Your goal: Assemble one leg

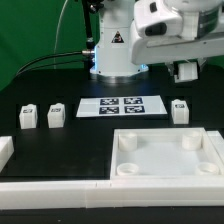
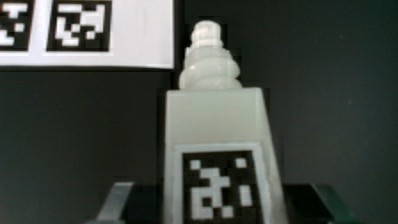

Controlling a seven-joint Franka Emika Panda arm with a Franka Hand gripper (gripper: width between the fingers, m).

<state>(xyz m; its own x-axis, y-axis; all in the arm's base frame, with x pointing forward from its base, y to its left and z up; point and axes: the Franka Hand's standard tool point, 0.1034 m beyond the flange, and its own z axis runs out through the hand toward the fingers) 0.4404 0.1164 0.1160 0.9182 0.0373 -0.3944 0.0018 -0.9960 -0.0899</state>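
Note:
In the wrist view my gripper (image 2: 217,206) is shut on a white leg (image 2: 217,130). The leg's square marker faces the camera and its ribbed threaded tip (image 2: 208,60) points away, over the dark table. One dark finger (image 2: 128,200) shows on each side of the leg. In the exterior view the gripper (image 1: 186,72) hangs above the table at the exterior view's right. Another leg (image 1: 179,110) lies on the table just below it. Two more legs (image 1: 27,117) (image 1: 56,114) lie at the left. The white tray (image 1: 128,170) with round corner sockets lies at the front right.
The marker board (image 1: 122,106) lies mid-table and its corner shows in the wrist view (image 2: 71,35). A low white wall (image 1: 60,190) runs along the front edge, with a white block (image 1: 5,150) at the left. The robot base (image 1: 115,55) stands at the back.

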